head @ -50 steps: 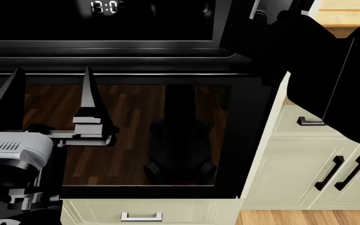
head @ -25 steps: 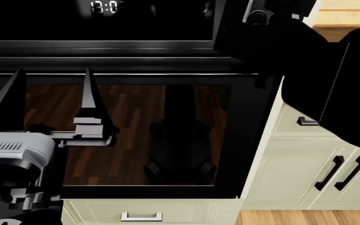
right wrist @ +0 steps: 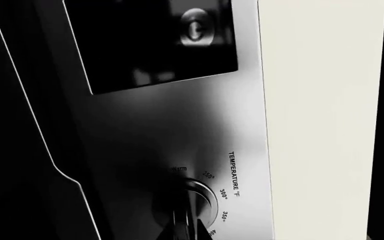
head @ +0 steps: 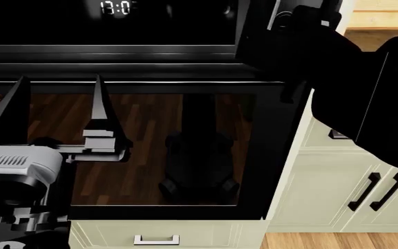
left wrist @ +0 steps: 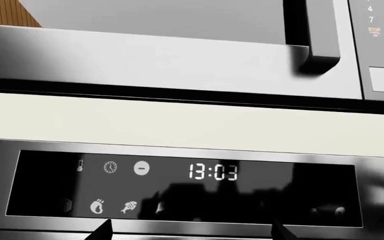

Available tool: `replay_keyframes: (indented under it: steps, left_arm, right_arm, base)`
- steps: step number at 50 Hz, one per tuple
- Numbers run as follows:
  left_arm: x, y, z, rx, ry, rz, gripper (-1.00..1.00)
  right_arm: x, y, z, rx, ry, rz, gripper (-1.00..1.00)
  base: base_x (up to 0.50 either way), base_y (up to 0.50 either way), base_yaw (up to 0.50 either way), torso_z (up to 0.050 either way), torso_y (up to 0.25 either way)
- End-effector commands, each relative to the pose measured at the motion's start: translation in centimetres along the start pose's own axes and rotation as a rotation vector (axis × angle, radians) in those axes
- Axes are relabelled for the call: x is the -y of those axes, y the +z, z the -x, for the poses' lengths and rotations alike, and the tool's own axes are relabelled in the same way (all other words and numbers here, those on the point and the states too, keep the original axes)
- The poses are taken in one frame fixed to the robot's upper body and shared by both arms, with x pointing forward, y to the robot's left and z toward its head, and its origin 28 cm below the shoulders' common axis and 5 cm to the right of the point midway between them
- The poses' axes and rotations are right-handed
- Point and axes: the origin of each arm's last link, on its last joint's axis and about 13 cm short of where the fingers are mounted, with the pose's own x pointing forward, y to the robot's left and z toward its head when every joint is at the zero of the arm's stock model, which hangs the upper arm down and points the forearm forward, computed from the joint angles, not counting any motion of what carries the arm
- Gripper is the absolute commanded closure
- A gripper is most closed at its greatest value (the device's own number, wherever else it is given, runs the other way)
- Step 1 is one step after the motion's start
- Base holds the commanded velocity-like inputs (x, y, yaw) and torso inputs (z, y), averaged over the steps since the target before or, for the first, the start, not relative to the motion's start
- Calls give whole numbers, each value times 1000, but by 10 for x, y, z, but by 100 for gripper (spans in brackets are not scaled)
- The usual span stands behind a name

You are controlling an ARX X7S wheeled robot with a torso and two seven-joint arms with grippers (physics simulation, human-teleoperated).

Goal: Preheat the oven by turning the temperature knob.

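The oven (head: 185,155) fills the head view, with its dark glass door, bar handle (head: 116,70) and glossy control panel (left wrist: 45,180) showing the clock (left wrist: 213,172). The temperature knob (right wrist: 205,196) sits at the panel's right end under the word TEMPERATURE, ringed by degree marks. My right gripper (right wrist: 182,232) has its fingers drawn together on the knob's ridge. In the head view my right arm (head: 337,72) hides that gripper and the knob. My left gripper (head: 59,80) is open and empty in front of the door, below the panel.
Pale green cabinets with black handles (head: 330,192) stand right of the oven. A drawer (head: 156,238) lies below the door. A microwave (left wrist: 178,55) with a dark handle (left wrist: 319,35) sits above the control panel. Wood floor (head: 337,241) shows at the bottom right.
My right arm has moved slightly left and down, closer to the right end of the control panel. The left arm has not moved.
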Motion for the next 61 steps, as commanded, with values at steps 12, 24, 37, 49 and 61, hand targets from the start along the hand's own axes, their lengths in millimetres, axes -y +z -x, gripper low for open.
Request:
replay_keyframes:
  steps: [12,24,37,49,61]
  left_arm:
    - [0,0,0,1,-2,2,-100]
    - [0,1,1,4,0,0,-100]
    - [0,1,2,4,2,0,-100]
    - [-1,1,1,2,3,2,-100]
    - [-2,2,1,4,5,2,-100]
  right_arm:
    - [1,-7,-2,-4,-35,-54,100]
    - [-4,-15,-7,92,-138,-412,100]
    - [-5,-17,-11,182,-180,-628,100]
    - [-5,-18,-19,203,-225,-771,100]
    - [-4,-18,-23,229,-263,-892,100]
  base:
    - [0,0,0,0,0]
    - [0,0,0,0,0]
    - [3,0,3,0,0]
    - [13,1,10,0,0]
    - [16,3,14,1,0]
